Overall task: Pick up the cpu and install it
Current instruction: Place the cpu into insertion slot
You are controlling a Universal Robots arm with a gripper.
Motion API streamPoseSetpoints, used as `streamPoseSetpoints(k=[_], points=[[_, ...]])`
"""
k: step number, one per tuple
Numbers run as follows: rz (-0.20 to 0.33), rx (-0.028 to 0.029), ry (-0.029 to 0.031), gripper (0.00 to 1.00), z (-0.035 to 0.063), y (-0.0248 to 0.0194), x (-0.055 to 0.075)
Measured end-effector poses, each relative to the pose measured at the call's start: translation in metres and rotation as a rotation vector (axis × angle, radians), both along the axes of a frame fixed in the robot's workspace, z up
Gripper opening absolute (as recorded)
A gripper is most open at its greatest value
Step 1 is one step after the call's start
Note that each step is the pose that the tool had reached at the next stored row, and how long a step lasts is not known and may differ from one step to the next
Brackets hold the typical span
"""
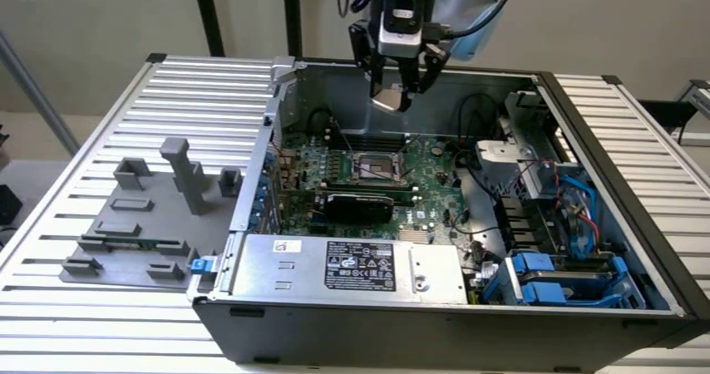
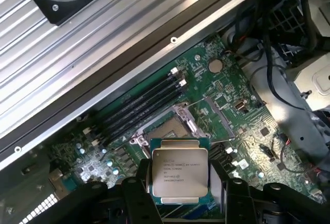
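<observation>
The end effector [image 1: 396, 88] hangs over the open computer case [image 1: 444, 328], its two dark fingers [image 2: 138, 199] partly closed on opposite edges of the cpu [image 2: 179, 175], which it holds. The cpu is in the air with its silver printed top facing the wrist camera, raised above the socket [image 2: 166, 129] and not touching it; in the exterior view it shows as a small pale square [image 1: 388, 100] between the fingertips, higher than the socket [image 1: 377, 168]. The socket lies open and bare on the green motherboard [image 1: 431, 154], with the long black memory slots [image 2: 139, 105] just beside it. Near the socket, toward the case's front wall, sits the labelled power supply [image 1: 346, 263]. Well apart from the socket, outside the case on the exterior view's left, a grey fixture plate [image 1: 133, 224] with upright blocks rests on the ribbed metal surface [image 1: 205, 83].
</observation>
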State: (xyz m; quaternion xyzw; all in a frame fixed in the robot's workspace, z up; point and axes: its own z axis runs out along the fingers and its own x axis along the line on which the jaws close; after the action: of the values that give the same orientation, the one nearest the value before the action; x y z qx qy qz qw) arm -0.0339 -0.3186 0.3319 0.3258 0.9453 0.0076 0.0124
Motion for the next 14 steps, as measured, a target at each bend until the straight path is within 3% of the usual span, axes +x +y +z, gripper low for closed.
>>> streamPoseSetpoints(k=[14], points=[[-0.255, -0.0001, 0.0001, 0.55, -0.0094, 0.0000, 0.0000]])
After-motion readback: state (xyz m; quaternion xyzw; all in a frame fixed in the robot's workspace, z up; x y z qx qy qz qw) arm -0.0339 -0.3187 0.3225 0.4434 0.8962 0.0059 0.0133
